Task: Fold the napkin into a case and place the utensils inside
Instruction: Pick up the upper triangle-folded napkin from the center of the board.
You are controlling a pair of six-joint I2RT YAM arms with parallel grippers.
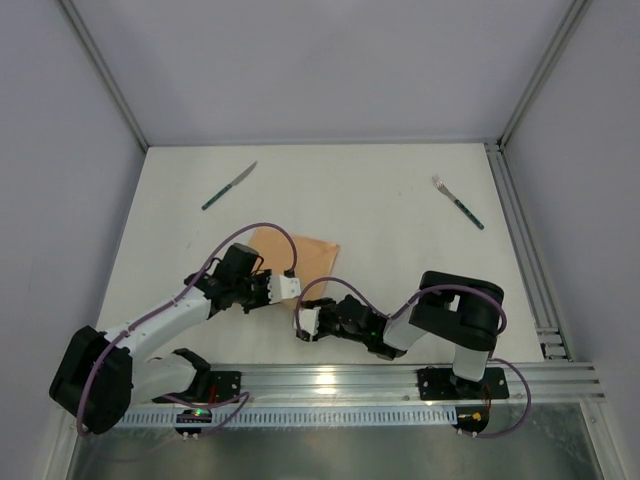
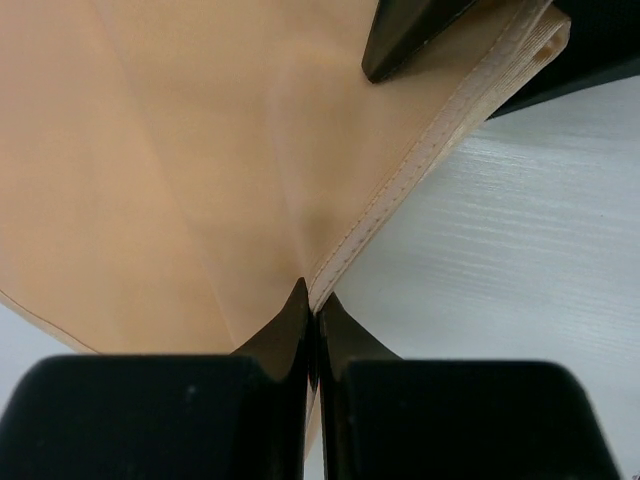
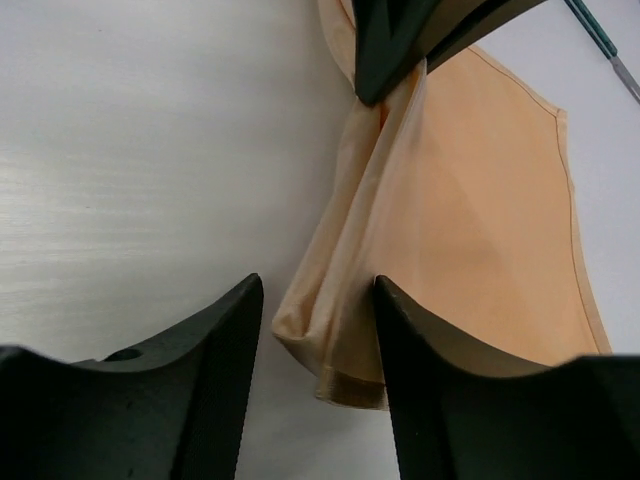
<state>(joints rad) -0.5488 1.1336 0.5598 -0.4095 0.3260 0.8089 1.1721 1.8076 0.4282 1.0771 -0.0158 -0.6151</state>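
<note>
Mid-table, toward the near edge: napkin point(image 1: 308, 255), partly bunched | left gripper point(image 2: 311, 297) clamped on the napkin's stitched hem | right gripper point(image 3: 318, 290) jaws apart, straddling a bunched corner | top view: knife point(image 1: 229, 186) back left, fork point(image 1: 457, 201) back right, white table point(image 1: 380, 240) showing between | wrist views only: the hem grip

A white table point(image 1: 390, 240) stands boxed in by pale grey walls point(image 1: 320, 70).

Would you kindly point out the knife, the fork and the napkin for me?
knife point(image 1: 229, 187): top external view, middle of its length.
fork point(image 1: 459, 204): top external view, midway between tines and handle end.
napkin point(image 1: 312, 258): top external view, flat right part of the cloth.
</note>
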